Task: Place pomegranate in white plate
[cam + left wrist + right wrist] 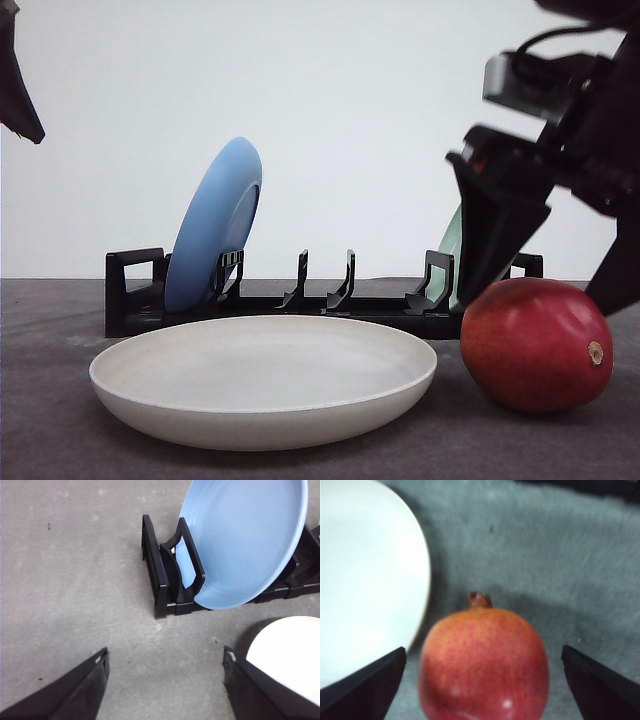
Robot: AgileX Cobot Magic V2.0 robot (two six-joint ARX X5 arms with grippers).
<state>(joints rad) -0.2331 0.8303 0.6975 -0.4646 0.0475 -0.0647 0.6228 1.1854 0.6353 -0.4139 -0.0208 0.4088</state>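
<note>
Red and glossy, the pomegranate (537, 345) sits on the grey table (40, 420) just to the right of the white plate (263, 381) in the front view, close to its rim but I can't tell if they touch. Behind them there's a black dish rack (290, 300) with a blue plate (213, 224) standing in it and a sliver of pale green plate (451, 240) further right. The right gripper (495, 250) hangs just above and behind the fruit, not on it yet. Left wrist view: the left gripper (165, 672) has its fingers spread wide over bare table, holding nothing, with the rack's end and the blue plate ahead and a bit of white plate off to one side. Right wrist view is a little blurry, but the right gripper's fingers (362, 690) are wide apart with the pomegranate between them and gaps on both sides, stem nub (479, 600) pointing away, the white plate just beside. Handling guess: it looks firm and fairly heavy with slick skin and round sides, so I'd squeeze across the widest middle, not near the nub, or it'll probably roll or pop out.
</note>
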